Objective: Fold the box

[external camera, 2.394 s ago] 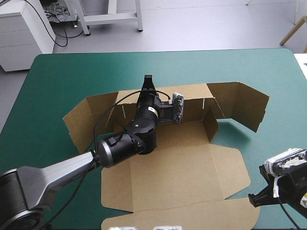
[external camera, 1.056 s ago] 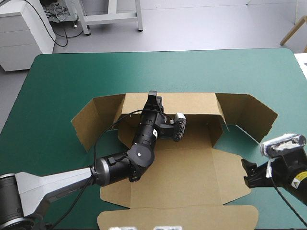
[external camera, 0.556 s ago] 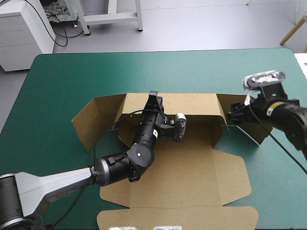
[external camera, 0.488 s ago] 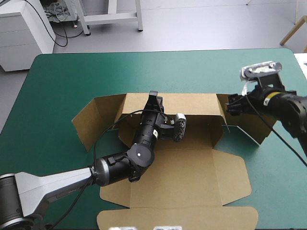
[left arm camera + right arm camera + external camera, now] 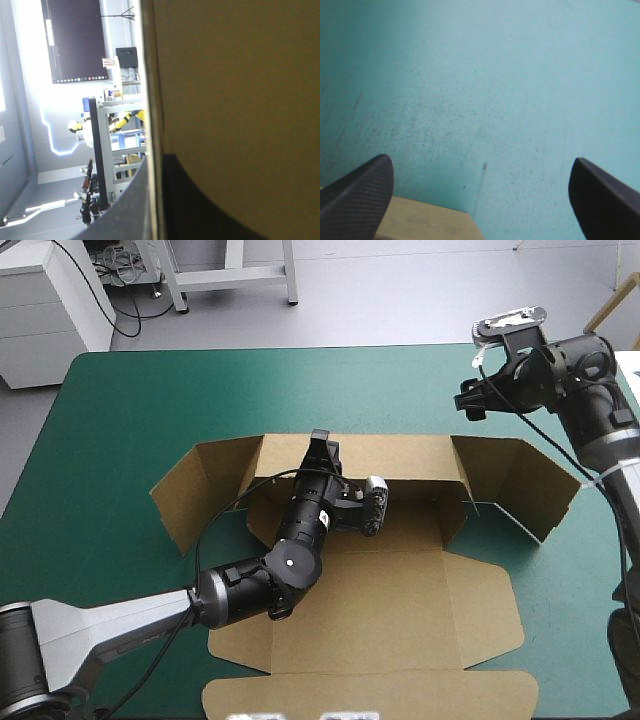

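Observation:
The brown box (image 5: 400, 600) lies in the middle of the teal-green cover. Its rear wall and both side flaps stand up, and the lid lies flat toward the front edge. My left gripper (image 5: 321, 443) is shut on the top edge of the rear wall. In the left wrist view the board (image 5: 235, 90) fills the right half, close up. My right gripper (image 5: 468, 400) hangs open above the cover, beyond the box's right flap (image 5: 520, 485). In its own view the right gripper (image 5: 480, 165) holds nothing, with a corner of board (image 5: 425, 222) just below it.
Bare teal-green cover (image 5: 200, 390) lies beyond the box up to the table's far edge. More bare cover (image 5: 80, 540) lies to the left of the box. The right arm reaches in over the table's right edge (image 5: 625, 440).
The right arm has swung from the table's front right up and over to the far side of the box's right flap, and its gripper has opened. Earlier the left gripper moved the rear wall toward the front and right; since then it holds still.

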Controlling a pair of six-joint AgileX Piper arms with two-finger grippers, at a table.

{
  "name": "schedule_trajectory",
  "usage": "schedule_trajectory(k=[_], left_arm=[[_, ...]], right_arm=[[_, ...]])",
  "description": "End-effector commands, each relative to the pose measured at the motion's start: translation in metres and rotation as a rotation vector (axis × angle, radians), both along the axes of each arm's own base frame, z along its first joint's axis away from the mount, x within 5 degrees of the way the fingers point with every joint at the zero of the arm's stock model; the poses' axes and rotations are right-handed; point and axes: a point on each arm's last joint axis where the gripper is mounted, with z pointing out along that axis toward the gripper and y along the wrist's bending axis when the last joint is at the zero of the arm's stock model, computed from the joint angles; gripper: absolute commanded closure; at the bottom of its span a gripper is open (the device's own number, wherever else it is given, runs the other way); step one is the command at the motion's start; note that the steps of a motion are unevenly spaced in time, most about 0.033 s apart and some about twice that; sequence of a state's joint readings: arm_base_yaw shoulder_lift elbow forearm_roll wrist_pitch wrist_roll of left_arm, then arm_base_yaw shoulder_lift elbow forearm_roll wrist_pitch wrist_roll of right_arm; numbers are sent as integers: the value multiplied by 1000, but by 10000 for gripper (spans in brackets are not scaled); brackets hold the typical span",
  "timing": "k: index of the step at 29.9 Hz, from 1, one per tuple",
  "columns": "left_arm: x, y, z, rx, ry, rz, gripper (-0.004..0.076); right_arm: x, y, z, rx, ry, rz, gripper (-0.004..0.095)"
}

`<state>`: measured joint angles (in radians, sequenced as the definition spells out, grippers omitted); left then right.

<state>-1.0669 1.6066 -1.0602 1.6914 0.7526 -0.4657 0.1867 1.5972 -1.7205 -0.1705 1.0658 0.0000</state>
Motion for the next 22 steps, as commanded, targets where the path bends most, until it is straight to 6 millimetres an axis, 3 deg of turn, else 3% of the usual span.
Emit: schedule_trajectory(k=[1,7,14,22], left_arm=[[-4,2,28,-28,-106,-26,734],[-4,2,26,-25,-99,-26,734],[-4,1,24,-21,-96,-26,734],[-3,1,23,-19,-97,-22,734]], right_arm=[[5,-25,11,37,-36,-54,34],[7,-47,-13,185,167,-26,34],[0,-49,-18,193,187,-8,34],[-24,-49,-29,187,234,-13,34]])
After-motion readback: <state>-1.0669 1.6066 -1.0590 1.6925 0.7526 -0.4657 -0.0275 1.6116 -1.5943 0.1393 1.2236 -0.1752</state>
